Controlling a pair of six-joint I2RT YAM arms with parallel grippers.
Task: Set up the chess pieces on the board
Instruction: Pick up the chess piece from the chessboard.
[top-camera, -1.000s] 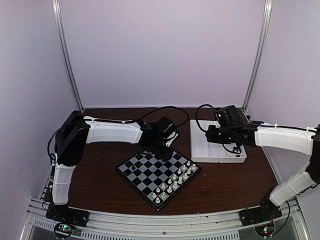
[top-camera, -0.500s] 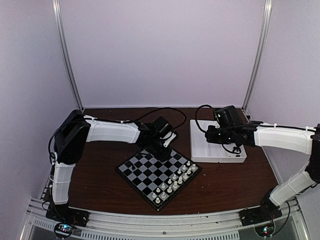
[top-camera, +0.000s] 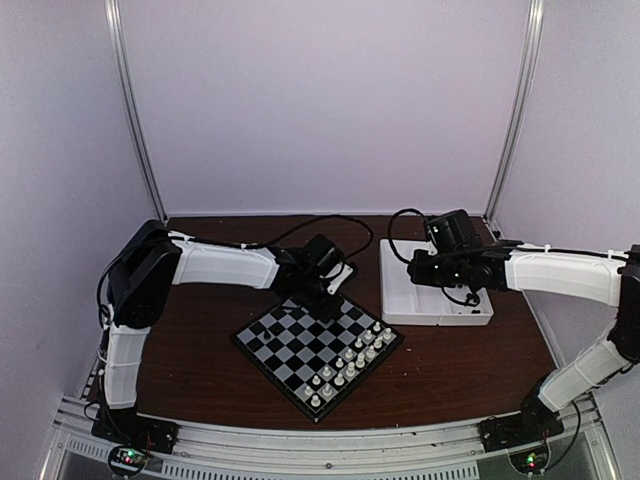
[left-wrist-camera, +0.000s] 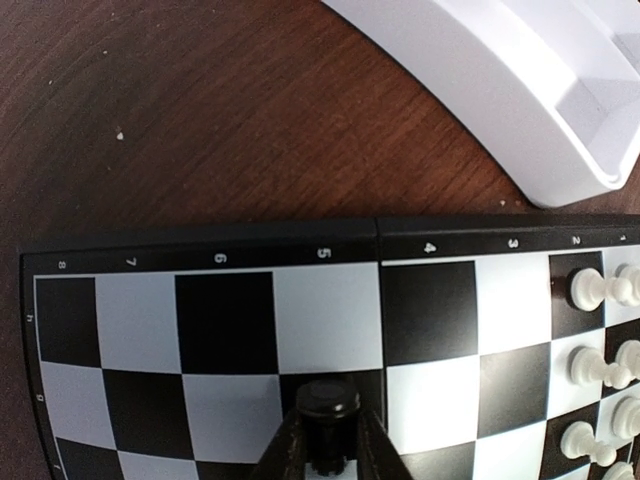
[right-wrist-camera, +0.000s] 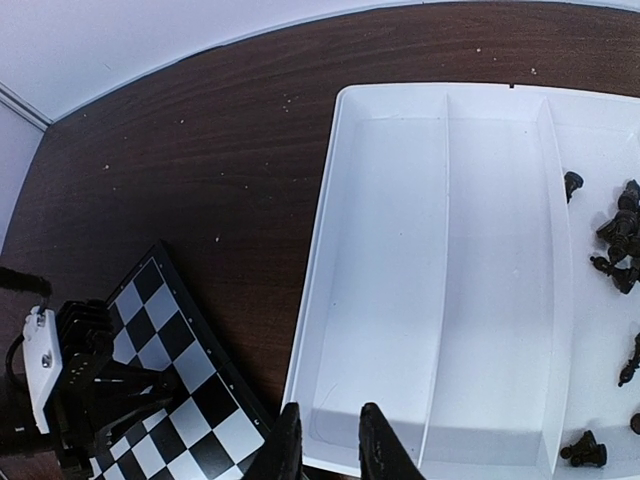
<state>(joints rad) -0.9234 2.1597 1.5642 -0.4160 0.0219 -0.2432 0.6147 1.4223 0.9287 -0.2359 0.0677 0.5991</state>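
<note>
1. Nearest me, the board (top-camera: 300, 345) lies cornerwise on the dark surface (right-wrist-camera: 200, 140). White chessmen (top-camera: 350, 362) are ranked along its near right side. The far squares look bare, so I judge the black side barely begun.

2. At the board's far corner, the left pincer (left-wrist-camera: 328, 428) has drawn in over the past second and shifted a little to the left in the overhead view. It is now narrow, with a finger pressed to each flank of a black chessman (left-wrist-camera: 327, 400). The piece stands upright between the tips, over the dark square in the second row in from the numbered edge, under the figure 5. I cannot tell whether its foot is on the square or just above it. I read the tightening as a grip taken or corrected, so this piece is not yet released.

3. Farther right, the right pincer (right-wrist-camera: 328, 415) has crept slightly leftward over the white tray (right-wrist-camera: 385, 250). Its tips stand a narrow gap apart with nothing between them, above the near-left wall.

4. Farthest off, the remaining black chess pieces (right-wrist-camera: 620, 235) lie heaped in the tray's right-hand compartment, well apart from that pincer, with two bare compartments between.
</note>
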